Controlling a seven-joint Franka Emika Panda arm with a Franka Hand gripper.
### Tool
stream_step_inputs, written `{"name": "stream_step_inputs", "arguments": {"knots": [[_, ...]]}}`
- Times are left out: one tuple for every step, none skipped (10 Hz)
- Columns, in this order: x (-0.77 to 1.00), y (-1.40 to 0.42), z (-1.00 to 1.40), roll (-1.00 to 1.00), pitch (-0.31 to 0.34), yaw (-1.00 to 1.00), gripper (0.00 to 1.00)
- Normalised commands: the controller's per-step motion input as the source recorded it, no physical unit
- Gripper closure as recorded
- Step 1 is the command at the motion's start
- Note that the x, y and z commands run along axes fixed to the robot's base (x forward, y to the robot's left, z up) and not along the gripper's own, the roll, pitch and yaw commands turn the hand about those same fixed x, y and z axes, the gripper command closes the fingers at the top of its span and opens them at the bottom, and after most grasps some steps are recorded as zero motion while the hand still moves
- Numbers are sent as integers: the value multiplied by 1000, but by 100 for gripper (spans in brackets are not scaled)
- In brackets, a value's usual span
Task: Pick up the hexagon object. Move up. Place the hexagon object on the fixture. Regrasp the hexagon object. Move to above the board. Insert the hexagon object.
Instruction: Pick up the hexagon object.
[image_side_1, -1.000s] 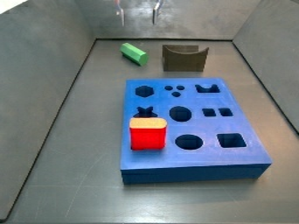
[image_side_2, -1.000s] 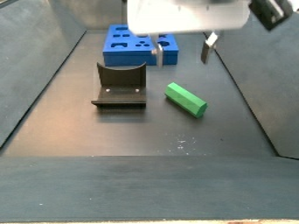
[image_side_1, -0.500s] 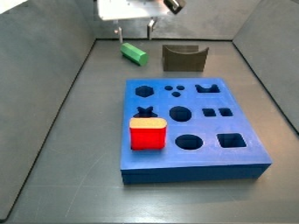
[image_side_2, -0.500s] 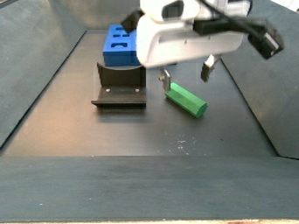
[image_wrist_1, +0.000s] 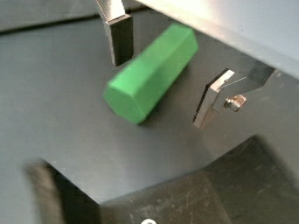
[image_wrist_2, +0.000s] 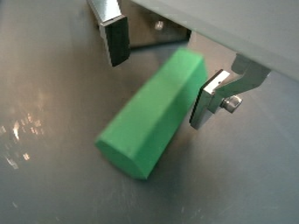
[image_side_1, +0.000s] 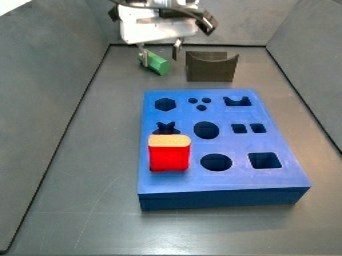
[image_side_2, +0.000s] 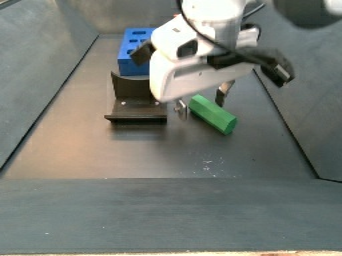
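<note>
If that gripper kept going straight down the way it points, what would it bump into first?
Probably the hexagon object: it lies on the floor between the open gripper fingers, so the palm would likely meet it, though depth is unclear.

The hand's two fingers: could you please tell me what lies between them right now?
The hexagon object lies on the floor between the open hand's fingers, not yet gripped, shown in both wrist views.

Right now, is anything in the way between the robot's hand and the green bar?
No, nothing visible is. The hand is open and low over the green bar, with one finger on each side of it. In the first wrist view the black curved holder shows near the bar, but not in the way.
</note>
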Motion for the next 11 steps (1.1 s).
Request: {"name": "stream_step_inputs", "arguments": {"knots": [[-177, 149, -89, 101, 67, 26, 0], [-57, 109, 0, 131, 116, 0, 0], [0, 0, 0, 7, 16, 0, 0], [-17, 0, 0, 0, -43, 0, 0], [0, 0, 0, 0, 0, 0, 0], [0, 0, 0, 0, 0, 0, 100], [0, 0, 0, 0, 0, 0, 100], [0, 0, 0, 0, 0, 0, 100], [0, 0, 0, 0, 0, 0, 100], [0, 0, 0, 0, 0, 0, 100], [0, 0, 0, 0, 0, 0, 100]]}}
